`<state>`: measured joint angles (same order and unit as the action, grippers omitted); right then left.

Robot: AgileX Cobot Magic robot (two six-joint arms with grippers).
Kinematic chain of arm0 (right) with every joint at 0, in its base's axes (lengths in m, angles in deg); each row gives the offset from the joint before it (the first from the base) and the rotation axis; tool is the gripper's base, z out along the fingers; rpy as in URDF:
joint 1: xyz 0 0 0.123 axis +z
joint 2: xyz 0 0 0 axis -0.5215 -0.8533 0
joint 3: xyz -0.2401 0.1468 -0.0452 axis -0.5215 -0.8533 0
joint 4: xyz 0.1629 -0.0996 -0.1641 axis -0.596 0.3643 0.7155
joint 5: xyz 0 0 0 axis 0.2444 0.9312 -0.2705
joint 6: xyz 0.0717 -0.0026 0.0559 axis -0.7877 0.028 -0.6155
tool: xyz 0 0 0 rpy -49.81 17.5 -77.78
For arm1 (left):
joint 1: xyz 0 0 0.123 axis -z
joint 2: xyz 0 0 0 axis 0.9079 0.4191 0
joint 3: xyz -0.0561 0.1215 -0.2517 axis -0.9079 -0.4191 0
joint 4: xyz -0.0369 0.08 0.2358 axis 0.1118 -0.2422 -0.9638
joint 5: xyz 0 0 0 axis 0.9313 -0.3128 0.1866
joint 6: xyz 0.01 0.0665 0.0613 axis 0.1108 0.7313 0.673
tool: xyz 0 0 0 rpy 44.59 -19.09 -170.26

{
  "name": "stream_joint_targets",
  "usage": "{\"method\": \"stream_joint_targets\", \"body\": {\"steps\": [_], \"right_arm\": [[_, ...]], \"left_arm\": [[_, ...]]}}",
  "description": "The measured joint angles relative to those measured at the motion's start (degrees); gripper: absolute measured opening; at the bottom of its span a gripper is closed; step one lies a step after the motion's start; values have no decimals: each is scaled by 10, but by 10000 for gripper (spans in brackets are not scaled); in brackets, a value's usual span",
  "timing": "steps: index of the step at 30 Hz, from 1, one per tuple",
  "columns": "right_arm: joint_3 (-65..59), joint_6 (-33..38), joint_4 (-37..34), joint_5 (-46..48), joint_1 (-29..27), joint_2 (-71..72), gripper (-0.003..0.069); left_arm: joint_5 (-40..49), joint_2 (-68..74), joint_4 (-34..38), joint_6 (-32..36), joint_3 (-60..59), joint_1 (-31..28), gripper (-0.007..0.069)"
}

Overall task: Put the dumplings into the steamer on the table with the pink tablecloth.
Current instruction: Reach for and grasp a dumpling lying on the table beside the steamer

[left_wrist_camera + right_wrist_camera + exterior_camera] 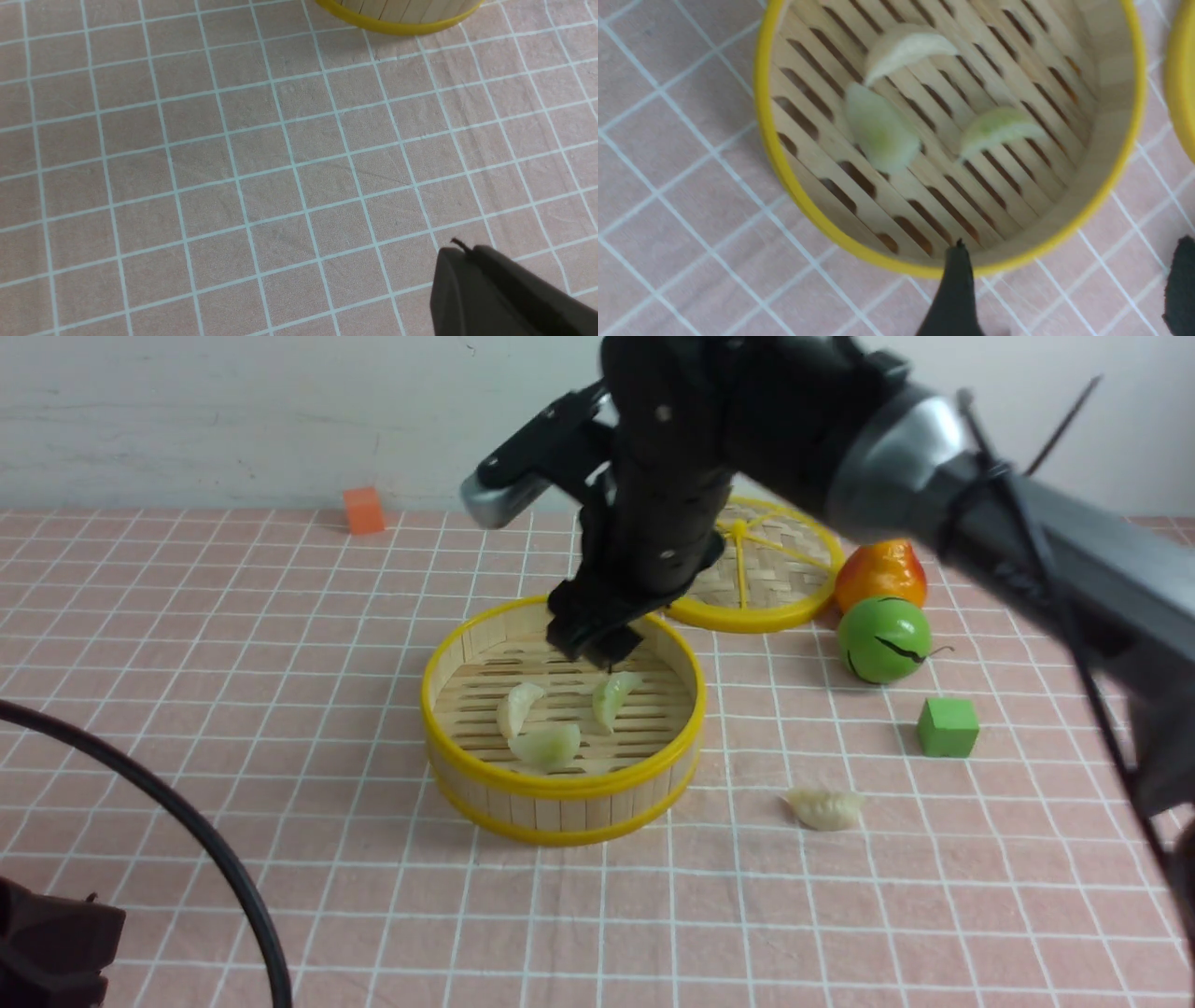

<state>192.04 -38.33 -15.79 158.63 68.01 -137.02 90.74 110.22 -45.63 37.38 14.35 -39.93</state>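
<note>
Front view, nearest first: by the near edge of the table, towards its left corner, the left gripper is held high over the pink tablecloth, clenched with nothing in it. A black cable arcs across that corner. Right of the middle, a little nearer than the steamer, the fourth dumpling lies alone on the cloth, clear of the basket's wall.

The steamer stands about mid-table. On its slatted floor lie the near dumpling, pale green, the cream dumpling to its left and the right dumpling, greenish and standing on edge. They lie close together.

The right gripper hangs over the far part of the steamer, its jaws released and wide apart, empty.

Towards the right edge sits a green cube, then a green ball touching an orange-red fruit. The woven lid lies flat just behind the steamer. An orange cube sits at the far edge.
</note>
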Motion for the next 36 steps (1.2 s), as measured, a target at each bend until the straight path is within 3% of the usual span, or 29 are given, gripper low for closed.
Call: {"method": "stream_joint_targets", "body": {"steps": [6,10,21,29,32,36], "right_arm": [[-153,49,-27,3,-91,94,481],[-242,146,-74,4,-146,106,442],[-286,339,-114,-46,-154,21,432],[-286,354,-64,-99,-154,-34,427],[-286,346,-53,-102,-154,-39,374],[-286,344,-51,-101,-154,-39,215]], "left_arm": [[1,0,0,0,0,0,3],[0,0,0,0,0,0,4],[-5,0,0,0,0,0,17],[-5,0,0,0,0,0,20],[-7,0,0,0,0,0,20],[-9,0,0,0,0,0,20]]}}
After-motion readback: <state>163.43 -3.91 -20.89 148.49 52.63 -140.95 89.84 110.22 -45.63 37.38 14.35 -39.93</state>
